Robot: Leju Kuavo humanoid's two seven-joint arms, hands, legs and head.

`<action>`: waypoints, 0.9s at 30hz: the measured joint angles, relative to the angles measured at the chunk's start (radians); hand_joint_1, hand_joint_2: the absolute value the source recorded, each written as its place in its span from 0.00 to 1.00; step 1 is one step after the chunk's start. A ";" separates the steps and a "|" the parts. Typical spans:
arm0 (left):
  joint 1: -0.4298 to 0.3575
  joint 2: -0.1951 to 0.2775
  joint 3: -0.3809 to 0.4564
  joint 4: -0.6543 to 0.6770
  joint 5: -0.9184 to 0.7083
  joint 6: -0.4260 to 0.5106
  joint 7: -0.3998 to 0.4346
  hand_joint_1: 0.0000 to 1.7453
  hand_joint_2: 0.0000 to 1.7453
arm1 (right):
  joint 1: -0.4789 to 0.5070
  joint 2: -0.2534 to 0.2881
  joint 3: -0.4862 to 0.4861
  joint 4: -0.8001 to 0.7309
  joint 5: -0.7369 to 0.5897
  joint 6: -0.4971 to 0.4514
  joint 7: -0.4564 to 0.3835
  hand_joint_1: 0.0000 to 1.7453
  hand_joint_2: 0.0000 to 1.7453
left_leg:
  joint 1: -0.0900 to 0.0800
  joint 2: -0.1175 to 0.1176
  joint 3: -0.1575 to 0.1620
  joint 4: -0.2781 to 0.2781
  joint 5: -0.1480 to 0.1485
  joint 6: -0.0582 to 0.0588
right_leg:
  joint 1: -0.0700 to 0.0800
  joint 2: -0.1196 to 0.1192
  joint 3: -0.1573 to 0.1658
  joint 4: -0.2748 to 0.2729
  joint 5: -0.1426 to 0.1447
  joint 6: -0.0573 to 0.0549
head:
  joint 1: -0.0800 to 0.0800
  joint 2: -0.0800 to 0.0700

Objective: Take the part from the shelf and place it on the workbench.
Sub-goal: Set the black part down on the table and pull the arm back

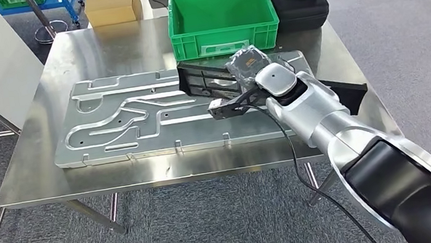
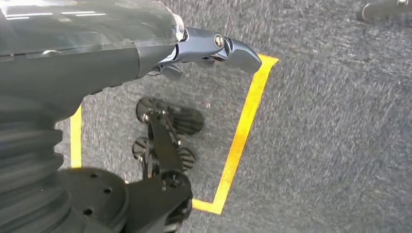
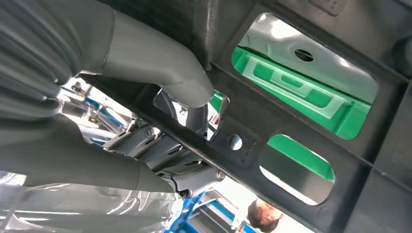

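Clearly, I saw my right hand [image 1: 248,68] grasping the black part [image 3: 311,121] over the tabletop [image 1: 69,59], beside the green bin [image 1: 223,30]; my left hand [image 2: 214,48] hung with fingers loosely released above the floor.

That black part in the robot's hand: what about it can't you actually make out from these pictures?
- Head view: the right hand and wrist cover the middle of the black part.
- Head view: whether the part touches the metal plate cannot be told.
- Right wrist view: the part runs off the picture's edges; the thumb hides the grip.
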 joint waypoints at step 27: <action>0.004 0.004 0.004 0.001 -0.020 0.037 0.014 0.00 0.00 | 0.021 0.075 -0.336 -0.014 -0.399 -0.205 -0.169 0.00 0.00 | 0.001 0.007 0.035 -0.008 -0.024 0.015 | -0.002 -0.003 -0.030 0.041 0.014 0.007 | -0.002 0.000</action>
